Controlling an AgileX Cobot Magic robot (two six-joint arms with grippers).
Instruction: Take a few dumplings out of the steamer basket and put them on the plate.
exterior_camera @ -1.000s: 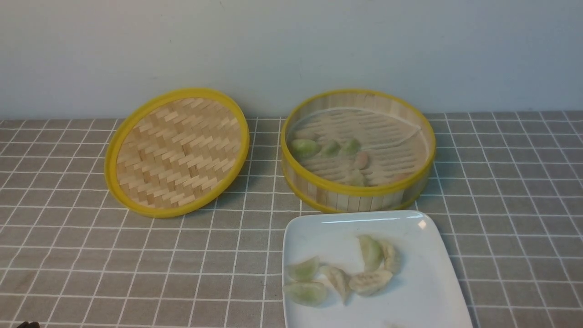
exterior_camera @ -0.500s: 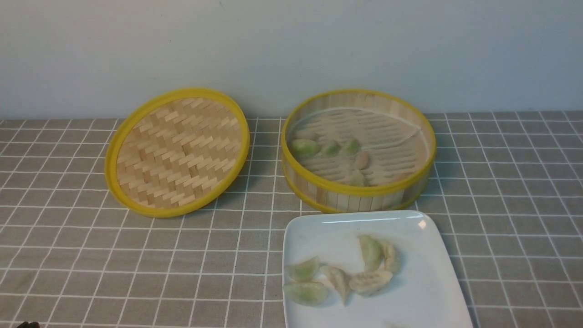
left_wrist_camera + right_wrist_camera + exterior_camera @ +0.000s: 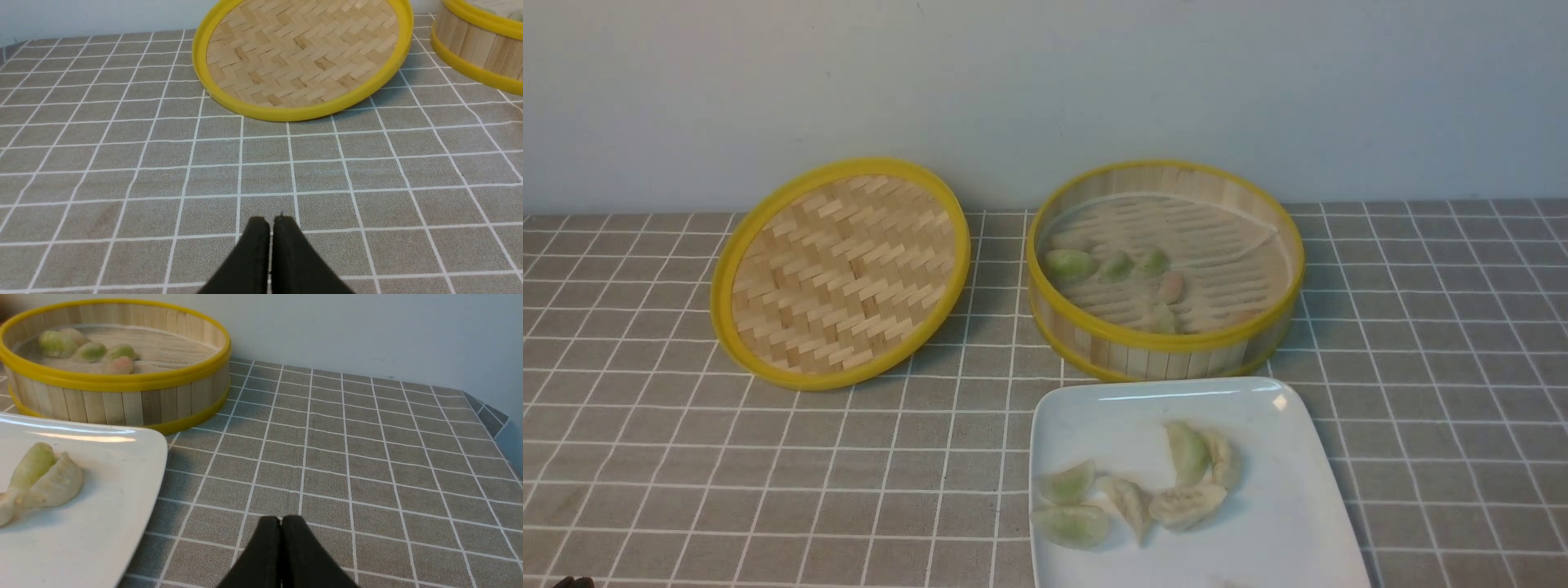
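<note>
Plate (image 3: 1282, 523): near edge cut off by the frame; six dumplings (image 3: 1186, 505) in a loose cluster.
Basket (image 3: 1168, 347): just behind the plate; near wall hides some dumplings inside.
Lid (image 3: 841, 273): left of basket, tilted.
Left gripper (image 3: 270, 222): pressed together, empty, above bench (image 3: 686, 457).
Right gripper (image 3: 281, 520): pressed together, empty, beside plate.

The lid (image 3: 840, 273) lies left of the basket (image 3: 1165, 347), both at the table's (image 3: 686, 457) rear by the wall. The plate (image 3: 1282, 523) lies directly before the basket. Dumplings (image 3: 1131, 494) rest on the plate; others lie in the basket.
</note>
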